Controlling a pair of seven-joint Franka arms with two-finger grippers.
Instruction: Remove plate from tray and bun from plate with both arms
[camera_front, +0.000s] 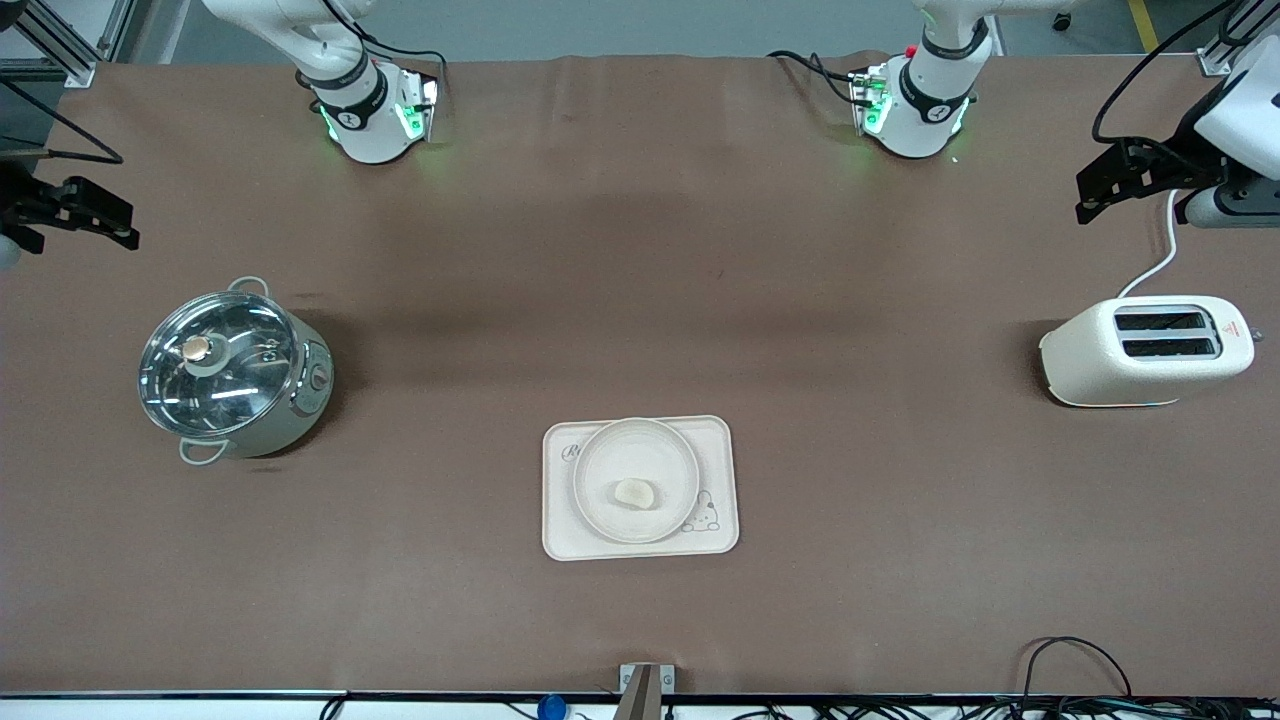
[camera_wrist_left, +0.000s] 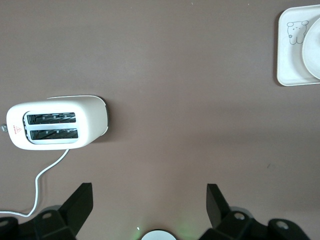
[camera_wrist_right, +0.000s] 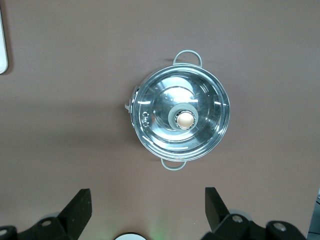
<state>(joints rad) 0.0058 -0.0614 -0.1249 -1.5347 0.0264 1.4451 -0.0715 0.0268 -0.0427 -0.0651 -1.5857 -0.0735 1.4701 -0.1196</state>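
The plate (camera_wrist_left: 313, 50) and tray (camera_wrist_left: 290, 50) run off the left wrist view's edge; tray lettering seems unreadable.

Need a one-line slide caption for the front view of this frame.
Bun on the plate, plate on the bear tray; left claw and right claw wait open at the table ends.

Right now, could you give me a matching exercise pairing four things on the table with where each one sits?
Things:
1. bun
2. plate
3. pot
4. toaster

Places:
A. on the tray
B. toward the left arm's end of the table
C. on the plate
D. toward the right arm's end of the table

Pairs: 1-C, 2-A, 3-D, 4-B
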